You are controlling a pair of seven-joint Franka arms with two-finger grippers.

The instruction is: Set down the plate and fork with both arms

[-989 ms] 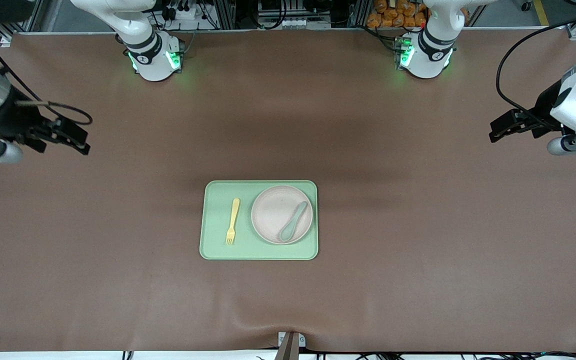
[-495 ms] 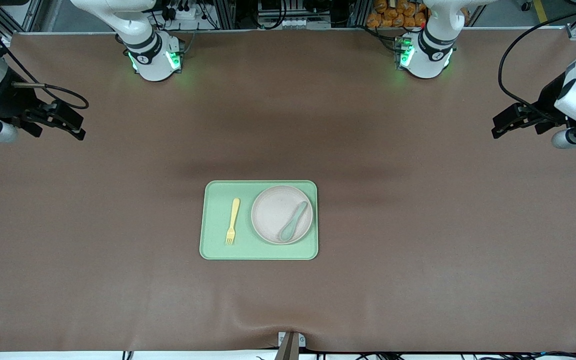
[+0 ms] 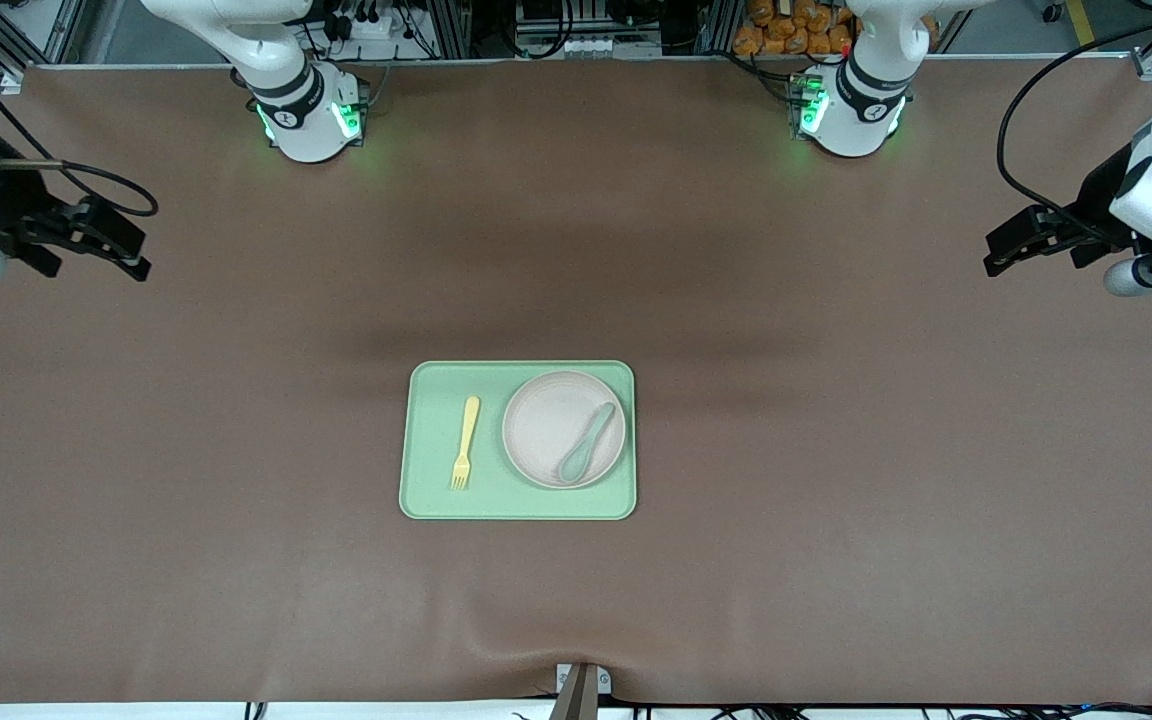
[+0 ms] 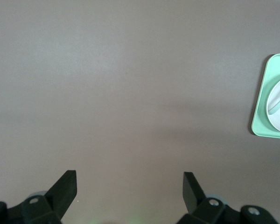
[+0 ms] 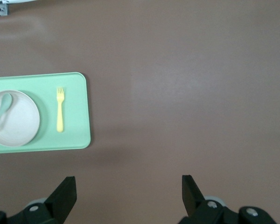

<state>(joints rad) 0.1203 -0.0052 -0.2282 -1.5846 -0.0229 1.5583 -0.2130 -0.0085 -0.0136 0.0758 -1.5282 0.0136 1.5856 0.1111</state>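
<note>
Pincers (image 3: pixel 998 252) (image 3: pixel 126 250) open, empty; spoon (image 3: pixel 586 443) on plate (image 3: pixel 546 425).

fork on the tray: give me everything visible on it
The fork is small, pale yellow, plastic-looking, with a slim handle and short tines. It lies flat on the light-green tray, tines pointing toward the front camera, beside the plate on the side toward the right arm's end of the table, with a gap between them. Only the tray touches it. Both grippers are up over bare table, away from it.
</note>
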